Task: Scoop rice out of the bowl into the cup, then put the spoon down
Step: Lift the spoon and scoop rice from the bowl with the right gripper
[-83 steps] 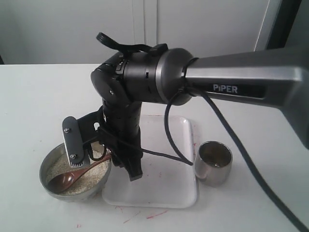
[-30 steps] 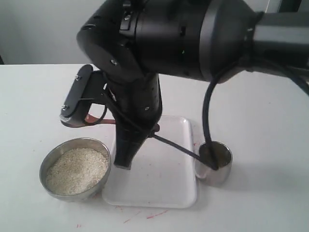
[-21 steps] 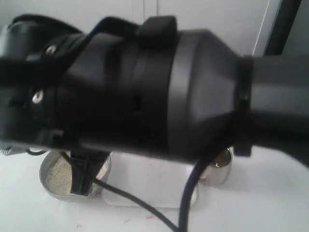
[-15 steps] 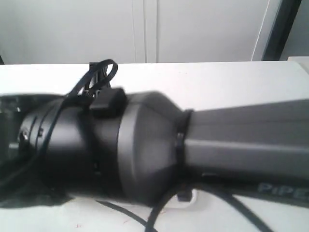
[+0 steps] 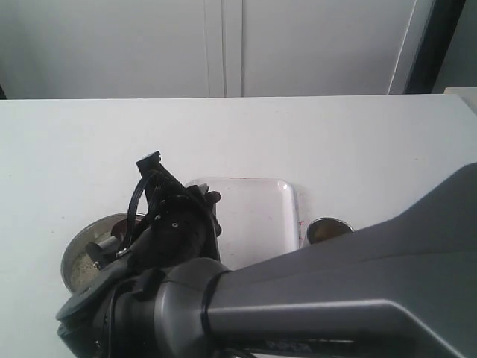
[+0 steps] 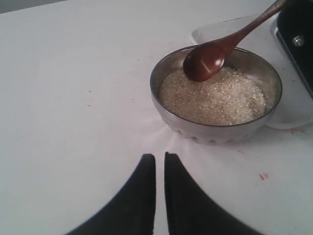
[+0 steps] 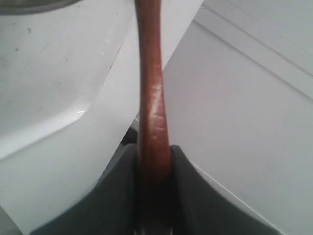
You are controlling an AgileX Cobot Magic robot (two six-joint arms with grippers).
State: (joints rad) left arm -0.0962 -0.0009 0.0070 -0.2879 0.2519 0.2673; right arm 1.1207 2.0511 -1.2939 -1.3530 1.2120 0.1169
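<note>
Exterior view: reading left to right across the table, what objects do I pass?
bowl → tray → cup

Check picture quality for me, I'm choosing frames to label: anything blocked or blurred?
Exterior view: the right arm fills the foreground, hiding most of bowl and cup. Left wrist view: sharp, evenly lit. Right wrist view: spoon handle very close, slightly soft.
</note>
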